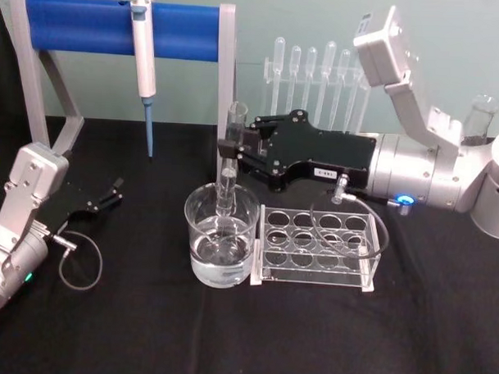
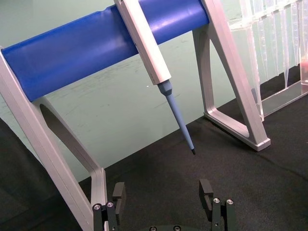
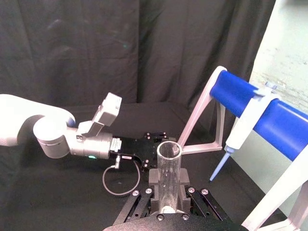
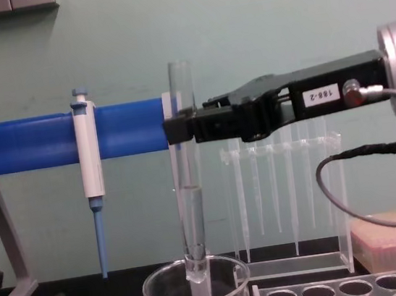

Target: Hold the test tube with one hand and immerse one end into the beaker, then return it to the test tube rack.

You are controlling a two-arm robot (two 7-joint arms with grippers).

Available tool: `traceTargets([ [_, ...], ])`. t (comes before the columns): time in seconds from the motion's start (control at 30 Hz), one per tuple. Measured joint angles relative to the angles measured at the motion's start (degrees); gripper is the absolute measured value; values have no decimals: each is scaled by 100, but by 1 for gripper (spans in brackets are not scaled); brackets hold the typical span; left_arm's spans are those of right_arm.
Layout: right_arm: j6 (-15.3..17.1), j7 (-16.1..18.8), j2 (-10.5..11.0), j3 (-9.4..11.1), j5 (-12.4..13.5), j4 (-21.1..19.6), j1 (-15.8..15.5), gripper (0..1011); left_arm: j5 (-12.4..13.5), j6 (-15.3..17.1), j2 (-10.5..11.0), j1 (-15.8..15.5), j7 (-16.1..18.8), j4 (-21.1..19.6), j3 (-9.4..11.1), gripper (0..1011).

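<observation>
My right gripper (image 1: 231, 148) is shut on the test tube (image 1: 232, 125), a long clear glass tube held upright. It grips the tube's upper part, with the rim standing above the fingers (image 4: 179, 130). The tube's (image 4: 190, 185) lower end hangs inside the beaker (image 4: 158, 292), below its rim. The beaker (image 1: 195, 226) is wide clear glass with water in its bottom; I cannot tell whether the tube touches the water. The right wrist view looks down the tube's open mouth (image 3: 169, 150). My left gripper (image 1: 110, 194) rests open and empty at the table's left (image 2: 162, 192).
A clear rack with round holes (image 1: 316, 243) stands right of the beaker. Behind, a blue-barred stand (image 1: 116, 26) carries a blue-and-white pipettor (image 1: 143, 60). Several plastic pipettes (image 1: 319, 83) hang at the back right. A cable loop (image 1: 81, 263) lies by the left arm.
</observation>
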Motion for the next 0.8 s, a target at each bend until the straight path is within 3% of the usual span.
traceTargets([
  [0.8,-182,67,-296,-83,-495,560,-242,241,0,0,0,0,0,0,0,1000],
])
